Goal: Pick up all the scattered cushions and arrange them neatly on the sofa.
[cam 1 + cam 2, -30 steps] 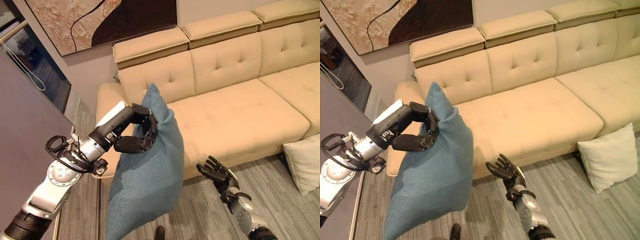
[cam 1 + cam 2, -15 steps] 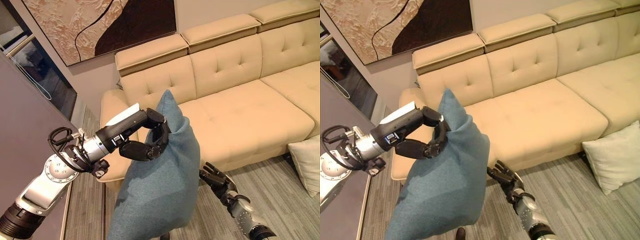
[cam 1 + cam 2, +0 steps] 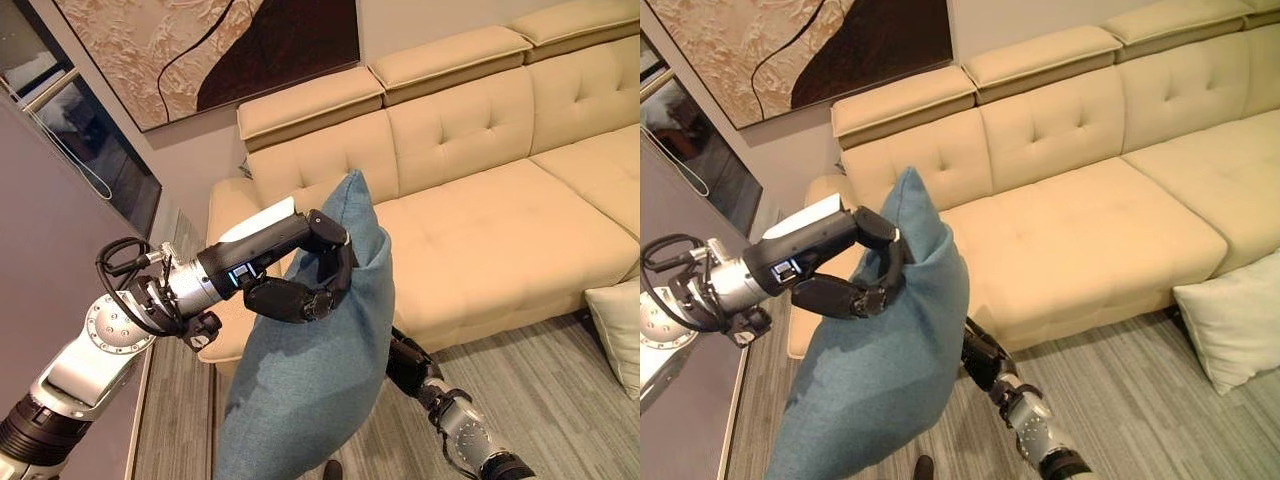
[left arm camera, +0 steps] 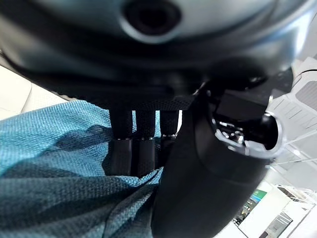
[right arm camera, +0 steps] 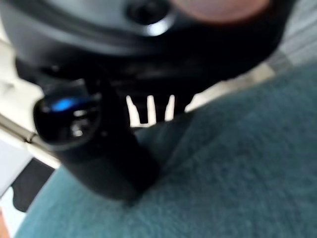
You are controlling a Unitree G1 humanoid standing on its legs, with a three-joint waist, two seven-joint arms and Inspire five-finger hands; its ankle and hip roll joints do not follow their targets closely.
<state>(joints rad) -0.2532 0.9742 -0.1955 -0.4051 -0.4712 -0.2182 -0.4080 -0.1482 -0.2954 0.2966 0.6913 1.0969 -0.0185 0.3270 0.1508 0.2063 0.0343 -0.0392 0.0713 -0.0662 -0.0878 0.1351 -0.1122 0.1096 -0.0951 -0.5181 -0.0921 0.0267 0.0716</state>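
Gripping the teal cushion (image 3: 310, 380) near its upper edge, your left robot hand (image 3: 300, 285) has its fingers and thumb curled into the fabric, pinching a fold of it. You can see the same grasp in the left wrist view, where the fingers (image 4: 131, 156) press into the blue-green weave. The cushion hangs upright in the air, in front of the cream sofa (image 3: 480, 230) and above the grey striped floor (image 3: 560, 390), touching neither.

Your right robot hand (image 3: 985, 360) comes up from below, just beside the cushion's lower right edge. In the eye views the cushion hides most of it. In the right wrist view its thumb (image 5: 106, 148) lies against the teal fabric, but you cannot tell from this whether the fingers are closed on the cloth or merely resting on it.

A pale cushion (image 3: 1235, 325) leans at the sofa's foot on the floor, well apart from both hands. A large painting (image 3: 210, 50) hangs on the wall behind the sofa.
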